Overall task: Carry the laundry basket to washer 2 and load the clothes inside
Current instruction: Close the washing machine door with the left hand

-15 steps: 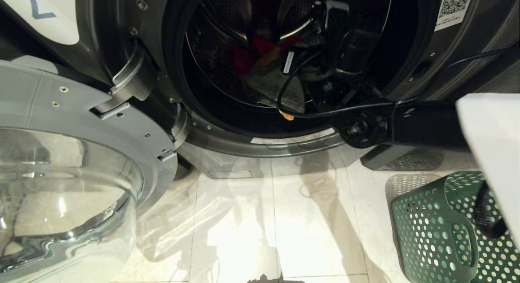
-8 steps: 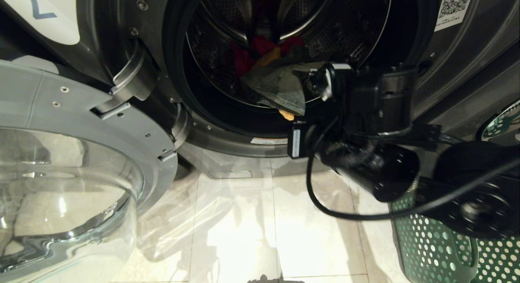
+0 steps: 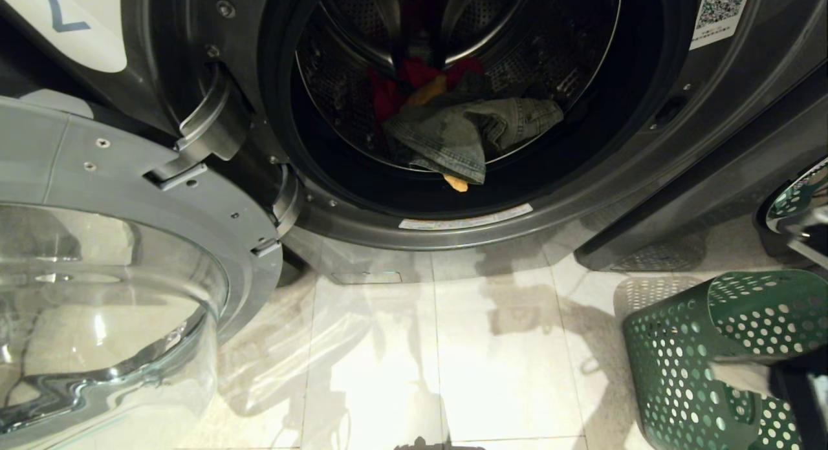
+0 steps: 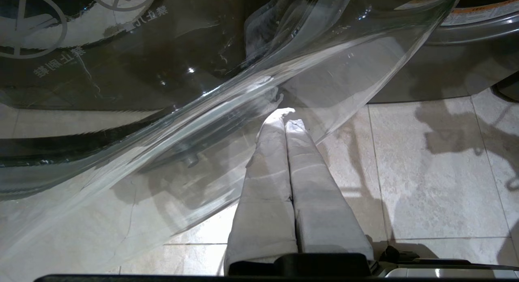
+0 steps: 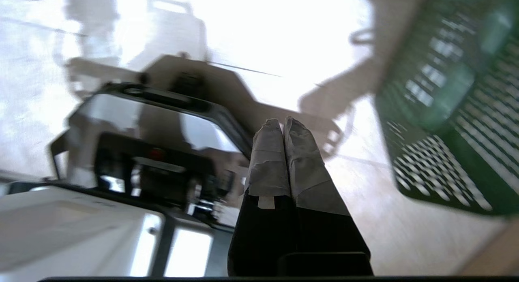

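So I'm looking at the dark grey front-loading washer [image 3: 647, 165] with its round glass-and-grey-plastic door [image 3: 129, 256] swung wide open on my left. Inside the perforated steel drum [image 3: 517, 30] there's a pile of clothes: a faded grey-green denim piece [image 3: 466, 130] on top, something red [image 3: 414, 75] behind it, and bits of orange fabric [image 3: 456, 183] poking out underneath, right at the drum's front lip.

The green perforated plastic laundry basket [image 3: 686, 359] sits on the pale tiled floor [image 3: 491, 359], off to my right of the washer opening, just beside the machine's lower corner. From the head view I can't see anything inside it.

My right tool [image 5: 283, 126] has its taped fingers pressed together, holding nothing, hanging over the floor near the basket [image 5: 446, 112]; that view is blurry. In the head view only a sliver of it shows at the lower right corner by the basket.

Left tool [image 4: 286, 120] is pinched together too, empty, parked just beside the door's clear glass bowl [image 4: 202, 91].
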Robot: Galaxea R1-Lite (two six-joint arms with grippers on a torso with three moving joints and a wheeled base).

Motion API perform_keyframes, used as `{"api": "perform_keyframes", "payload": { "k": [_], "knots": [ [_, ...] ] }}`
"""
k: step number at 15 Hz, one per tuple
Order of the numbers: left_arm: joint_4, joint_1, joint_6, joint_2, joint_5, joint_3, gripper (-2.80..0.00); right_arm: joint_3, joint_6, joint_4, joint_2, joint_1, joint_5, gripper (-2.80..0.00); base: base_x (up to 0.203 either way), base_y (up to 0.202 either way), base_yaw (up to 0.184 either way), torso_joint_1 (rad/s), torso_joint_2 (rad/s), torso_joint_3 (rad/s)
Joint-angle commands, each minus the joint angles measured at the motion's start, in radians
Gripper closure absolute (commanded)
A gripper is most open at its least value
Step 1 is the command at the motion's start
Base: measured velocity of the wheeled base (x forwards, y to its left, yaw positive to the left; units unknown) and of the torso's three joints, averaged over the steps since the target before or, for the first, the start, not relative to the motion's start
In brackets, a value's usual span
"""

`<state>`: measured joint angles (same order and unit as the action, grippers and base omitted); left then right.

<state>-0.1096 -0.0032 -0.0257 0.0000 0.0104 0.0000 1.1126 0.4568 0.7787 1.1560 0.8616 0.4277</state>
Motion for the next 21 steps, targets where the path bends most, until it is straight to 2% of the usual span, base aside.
{"api": "perform_keyframes", "payload": {
  "k": [1, 3, 4, 5, 6, 7, 10, 11, 12, 13, 18, 19, 21],
  "knots": [
    [-0.001, 0.000, 0.000, 0.002, 0.000, 0.040, 0.00, -0.012, -0.007, 0.118, -0.179, -0.144, 0.012, 0.00, 0.000, 0.000, 0.000, 0.000, 0.00, 0.000],
    [-0.001, 0.000, 0.000, 0.002, 0.000, 0.040, 0.00, -0.069, -0.041, 0.113, -0.249, -0.323, -0.004, 0.00, 0.000, 0.000, 0.000, 0.000, 0.00, 0.000],
    [-0.001, 0.000, 0.000, 0.002, 0.000, 0.040, 0.00, -0.140, -0.084, 0.083, -0.289, -0.385, -0.031, 0.00, 0.000, 0.000, 0.000, 0.000, 0.00, 0.000],
    [-0.001, 0.000, 0.000, 0.001, 0.000, 0.040, 0.00, -0.246, -0.191, 0.030, -0.352, -0.468, -0.064, 0.00, 0.000, 0.000, 0.000, 0.000, 0.00, 0.000],
    [-0.001, 0.000, 0.000, 0.002, 0.000, 0.040, 0.00, -0.348, -0.303, -0.049, -0.415, -0.535, -0.104, 0.00, 0.000, 0.000, 0.000, 0.000, 0.00, 0.000],
    [-0.001, 0.000, 0.000, 0.002, 0.000, 0.040, 0.00, -0.455, -0.382, -0.158, -0.455, -0.585, -0.149, 0.00, 0.000, 0.000, 0.000, 0.000, 0.00, 0.000],
    [-0.001, 0.000, 0.000, 0.000, 0.000, 0.040, 0.00, -0.852, -0.550, -0.590, -0.539, -0.725, -0.296, 0.00, 0.000, 0.000, 0.000, 0.000, 0.00, 0.000],
    [-0.001, 0.000, 0.000, 0.002, 0.000, 0.040, 0.00, -0.976, -0.576, -0.724, -0.569, -0.765, -0.346, 0.00, 0.000, 0.000, 0.000, 0.000, 0.00, 0.000],
    [-0.001, 0.000, 0.000, 0.002, 0.000, 0.040, 0.00, -1.067, -0.597, -0.792, -0.621, -0.804, -0.395, 0.00, 0.000, 0.000, 0.000, 0.000, 0.00, 0.000],
    [-0.001, 0.000, 0.000, 0.002, 0.000, 0.040, 0.00, -1.116, -0.615, -0.796, -0.706, -0.836, -0.431, 0.00, 0.000, 0.000, 0.000, 0.000, 0.00, 0.000],
    [-0.001, 0.000, 0.000, 0.002, 0.000, 0.040, 0.00, -1.116, -0.625, -0.783, -1.125, -0.854, -0.464, 0.00, 0.000, 0.000, 0.000, 0.000, 0.00, 0.000],
    [-0.001, 0.000, 0.000, 0.002, 0.000, 0.040, 0.00, -1.115, -0.620, -0.782, -1.159, -0.853, -0.470, 0.00, 0.000, 0.000, 0.000, 0.000, 0.00, 0.000],
    [-0.001, 0.000, 0.000, 0.002, 0.000, 0.040, 0.00, -1.113, -0.548, -0.779, -1.157, -0.852, -0.477, 0.00, 0.000, 0.000, 0.000, 0.000, 0.00, 0.000]
  ]
}}
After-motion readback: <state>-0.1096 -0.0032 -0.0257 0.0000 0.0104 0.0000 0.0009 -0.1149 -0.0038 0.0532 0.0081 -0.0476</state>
